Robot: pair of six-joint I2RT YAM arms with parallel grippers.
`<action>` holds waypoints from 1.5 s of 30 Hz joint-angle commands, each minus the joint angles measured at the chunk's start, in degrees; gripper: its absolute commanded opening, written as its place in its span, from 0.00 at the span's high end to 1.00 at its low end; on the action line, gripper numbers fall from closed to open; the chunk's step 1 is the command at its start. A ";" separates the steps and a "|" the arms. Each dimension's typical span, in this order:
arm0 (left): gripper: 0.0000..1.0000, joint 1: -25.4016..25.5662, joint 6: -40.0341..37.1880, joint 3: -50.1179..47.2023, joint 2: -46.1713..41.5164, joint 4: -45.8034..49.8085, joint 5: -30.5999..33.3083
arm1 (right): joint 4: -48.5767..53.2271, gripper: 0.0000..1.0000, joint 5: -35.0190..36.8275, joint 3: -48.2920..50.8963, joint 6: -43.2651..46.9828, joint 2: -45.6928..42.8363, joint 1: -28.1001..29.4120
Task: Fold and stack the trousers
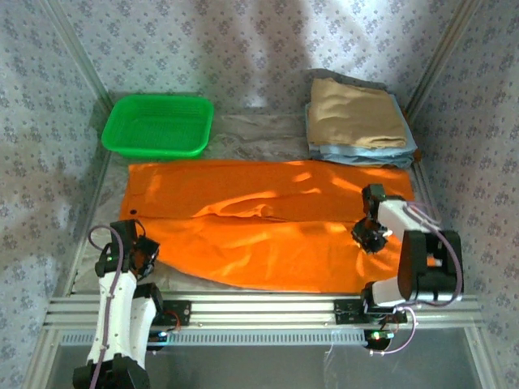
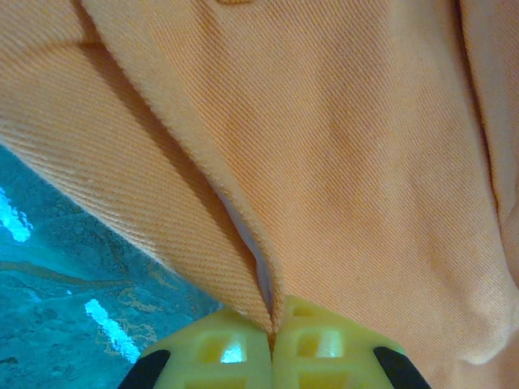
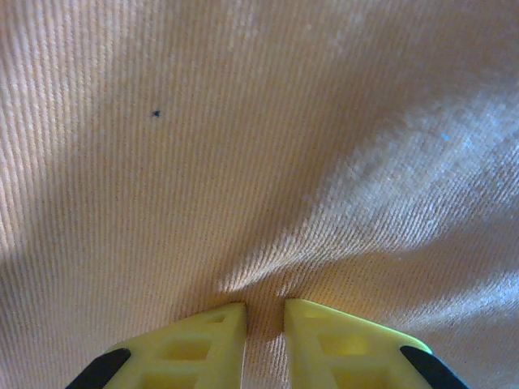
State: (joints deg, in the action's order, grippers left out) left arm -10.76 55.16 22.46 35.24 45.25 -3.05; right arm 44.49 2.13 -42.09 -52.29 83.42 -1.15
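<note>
The bright orange trousers [image 1: 268, 219] lie spread flat across the table, legs running left to right. At their near left edge, my left gripper [image 1: 144, 250] is shut on the cloth. In the left wrist view the yellow fingertips [image 2: 235, 348] meet on a doubled hem of the trousers [image 2: 324, 146]. My right gripper [image 1: 369, 235] sits on the right part of the garment. In the right wrist view its fingers [image 3: 203, 340] stand close together, with a gap between them and the trousers [image 3: 243, 162] lying under them.
A green basket [image 1: 154, 151] stands at the back left. A tan folded garment [image 1: 357, 113] lies on light blue folded garments [image 1: 369, 156] at the back right. Aluminium rails [image 1: 259, 312] run along the near edge. Bare table surface [image 2: 65, 308] shows beside the hem.
</note>
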 commanded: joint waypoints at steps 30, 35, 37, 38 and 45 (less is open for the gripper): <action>1.00 1.15 1.07 3.38 -1.15 1.12 -1.88 | 8.48 0.55 -3.61 12.19 -37.50 -37.16 33.72; 1.00 1.20 1.62 3.01 -2.20 1.28 -1.96 | 8.21 0.51 -3.79 12.80 -44.34 -29.89 39.12; 1.00 1.19 1.45 3.35 -2.31 1.59 -1.83 | 7.07 0.50 -3.63 14.45 -47.11 -29.54 40.36; 1.00 1.26 1.29 3.66 -2.37 1.92 -1.63 | 7.11 0.47 -3.22 15.23 -48.52 -29.75 40.55; 1.00 1.20 0.45 5.30 -2.11 2.56 -0.82 | 5.08 0.48 -2.27 20.79 -50.60 -32.14 38.30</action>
State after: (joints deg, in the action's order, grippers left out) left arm -9.93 56.14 25.69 33.41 46.94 -3.84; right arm 49.50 -2.63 -23.33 -99.53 52.12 38.09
